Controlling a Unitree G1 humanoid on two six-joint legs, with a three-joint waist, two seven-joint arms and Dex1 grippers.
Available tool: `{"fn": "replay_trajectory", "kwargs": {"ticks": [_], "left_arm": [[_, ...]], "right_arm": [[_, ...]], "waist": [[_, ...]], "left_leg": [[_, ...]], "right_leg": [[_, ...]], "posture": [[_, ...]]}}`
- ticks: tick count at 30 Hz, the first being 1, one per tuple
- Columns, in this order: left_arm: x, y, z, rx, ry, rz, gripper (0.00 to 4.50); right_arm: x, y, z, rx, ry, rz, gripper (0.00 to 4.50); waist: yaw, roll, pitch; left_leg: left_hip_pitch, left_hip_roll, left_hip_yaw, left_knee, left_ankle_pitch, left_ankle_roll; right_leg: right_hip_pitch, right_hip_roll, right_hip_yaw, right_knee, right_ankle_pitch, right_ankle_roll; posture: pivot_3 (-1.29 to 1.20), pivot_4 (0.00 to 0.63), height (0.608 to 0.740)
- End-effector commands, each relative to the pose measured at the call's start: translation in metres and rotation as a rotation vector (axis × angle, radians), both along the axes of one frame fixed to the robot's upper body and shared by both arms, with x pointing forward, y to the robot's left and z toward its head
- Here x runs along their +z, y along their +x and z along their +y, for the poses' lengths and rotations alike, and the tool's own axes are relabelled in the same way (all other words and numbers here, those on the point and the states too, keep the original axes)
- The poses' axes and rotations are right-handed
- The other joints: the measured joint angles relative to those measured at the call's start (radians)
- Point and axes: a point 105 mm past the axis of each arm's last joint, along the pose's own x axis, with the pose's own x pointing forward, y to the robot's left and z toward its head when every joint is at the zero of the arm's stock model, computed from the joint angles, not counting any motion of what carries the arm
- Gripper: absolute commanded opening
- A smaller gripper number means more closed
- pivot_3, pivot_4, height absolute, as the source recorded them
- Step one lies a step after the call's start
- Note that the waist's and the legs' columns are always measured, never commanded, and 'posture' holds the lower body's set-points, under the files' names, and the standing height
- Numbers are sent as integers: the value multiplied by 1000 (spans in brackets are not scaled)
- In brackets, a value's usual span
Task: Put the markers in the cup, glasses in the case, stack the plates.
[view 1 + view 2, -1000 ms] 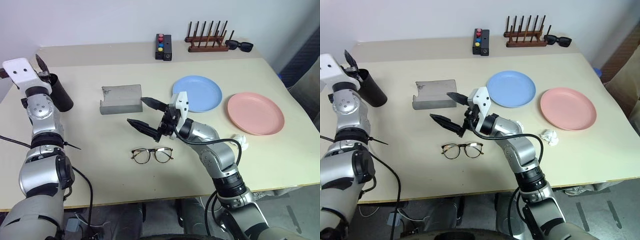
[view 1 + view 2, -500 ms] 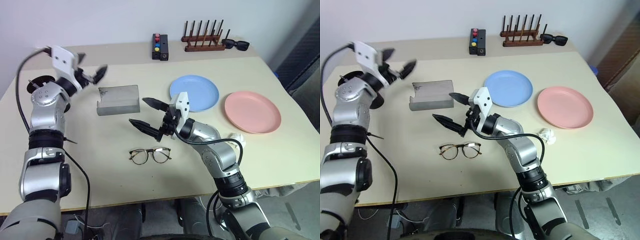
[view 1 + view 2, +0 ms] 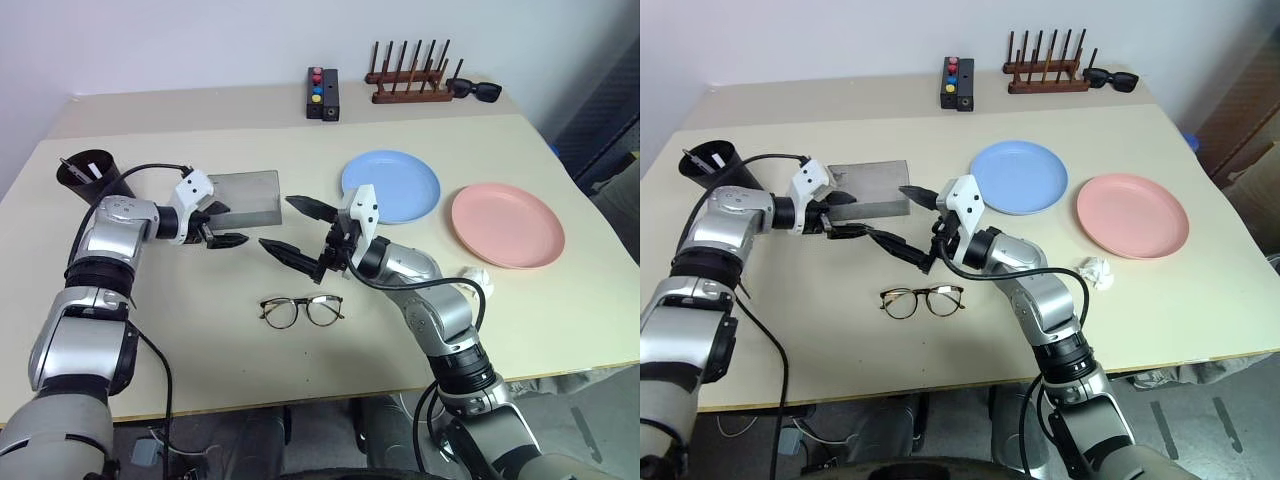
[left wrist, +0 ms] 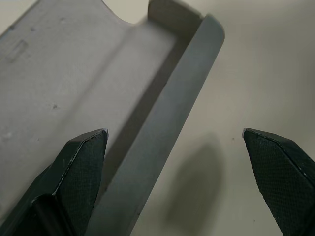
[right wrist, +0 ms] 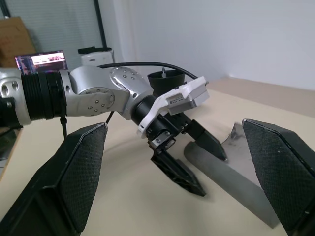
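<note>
The black cup stands at the table's left edge, and the slim end of a marker pokes above its rim. The grey case lies open with its flap laid back. My left gripper hangs open at the case's front wall, one finger over the tray. My right gripper is open in mid-air just right of it, holding nothing. The glasses lie unfolded on the table below both grippers. The blue plate and the pink plate sit side by side to the right.
At the back stand a black box with coloured buttons, a wooden peg rack and black sunglasses. A crumpled white scrap lies in front of the pink plate. The two grippers are close together.
My left arm has swung from the cup down and to the right, to the front of the case. The right arm has not moved.
</note>
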Motion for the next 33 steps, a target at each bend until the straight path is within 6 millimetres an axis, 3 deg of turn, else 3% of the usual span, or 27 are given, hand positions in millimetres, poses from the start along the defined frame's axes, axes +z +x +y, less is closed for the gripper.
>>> {"fn": "replay_trajectory", "kwargs": {"ticks": [1,4,10,16,20,24,29,33], "left_arm": [[1,2,0,-12,29,5,4241],[0,4,-2,-14,25,5,3197],[4,1,-10,-64,-18,-24,203],[11,-15,-23,-184,-82,-37,203],[7,-48,-46,-360,-84,-7,203],[3,-65,-64,-439,-63,4,203],[-5,-72,-79,-484,-22,12,203],[-11,-73,-78,-502,17,35,203]], "right_arm": [[12,-3,-1,-6,32,-48,4500],[12,-3,-2,-14,32,-49,4500],[11,-2,-5,-22,28,-50,4500],[9,-2,-10,-24,5,-47,4500],[-8,-9,-23,8,-112,-29,4500],[-17,-11,-36,5,-172,-15,4500],[-21,-7,-50,-41,-207,-10,4500],[-22,-7,-53,-62,-212,-10,4500]], "waist": [[2,0,0],[4,0,0],[7,0,0],[6,0,0],[7,0,0],[9,0,0],[9,0,0],[7,0,0]], "left_leg": [[0,0,0,0,0,0],[0,0,0,0,0,0],[0,0,0,0,0,0],[0,0,0,0,0,0],[-1,0,0,0,0,0],[0,0,0,0,0,0],[0,0,0,1,0,0],[0,0,0,1,0,0]], "right_leg": [[0,0,0,0,0,0],[0,0,0,0,0,0],[0,0,0,0,0,0],[0,0,0,0,0,0],[0,0,0,0,0,0],[0,0,0,0,0,0],[0,0,0,0,0,0],[0,0,0,0,0,0]], "posture": [[0,150,739],[0,150,739],[0,150,739],[0,150,739],[0,150,739],[0,150,739],[0,150,739],[0,150,739]]}}
